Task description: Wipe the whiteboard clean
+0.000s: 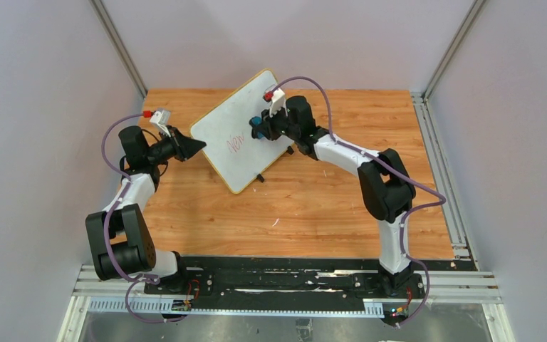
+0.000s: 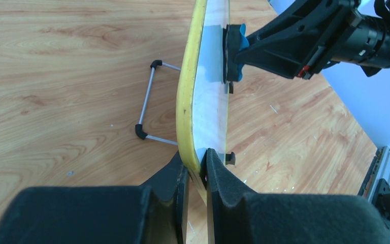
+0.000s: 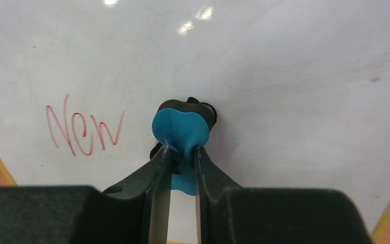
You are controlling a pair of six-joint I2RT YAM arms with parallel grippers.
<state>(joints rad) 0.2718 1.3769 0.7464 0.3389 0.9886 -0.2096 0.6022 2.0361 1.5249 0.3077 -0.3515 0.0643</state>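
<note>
From above, the board [image 1: 236, 146] stands tilted on the wooden table [image 1: 313, 206], left of centre and toward the far side, set diagonally. Red writing [image 1: 236, 144] sits near the middle of its white face. The left gripper [image 1: 199, 147] meets the board's left edge. The right gripper [image 1: 260, 128] reaches in from the right and holds a blue eraser [image 1: 256, 122] against the upper part of the face, just right of the writing.

In the left wrist view the board is seen edge-on, nearly upright and leaning a little. The left gripper [image 2: 197, 163] is clamped on its yellow frame [image 2: 185, 101], one black finger on each side, at the bottom corner. A wire stand [image 2: 147, 109] with black end caps lies on the table just left of the board. Higher up, on the white side, the eraser [image 2: 236, 50] presses flat to the face, pinched in the right gripper's black fingers [image 2: 284, 43].

In the right wrist view the right gripper [image 3: 182, 152] is closed tight on the eraser [image 3: 180, 127], whose blue body bulges between the fingers. Its dark underside touches the board [image 3: 284, 76]. The writing [image 3: 84, 129] reads something like "New" and lies to the left of the eraser, apart from it. Strips of the frame show at both lower corners.
</note>
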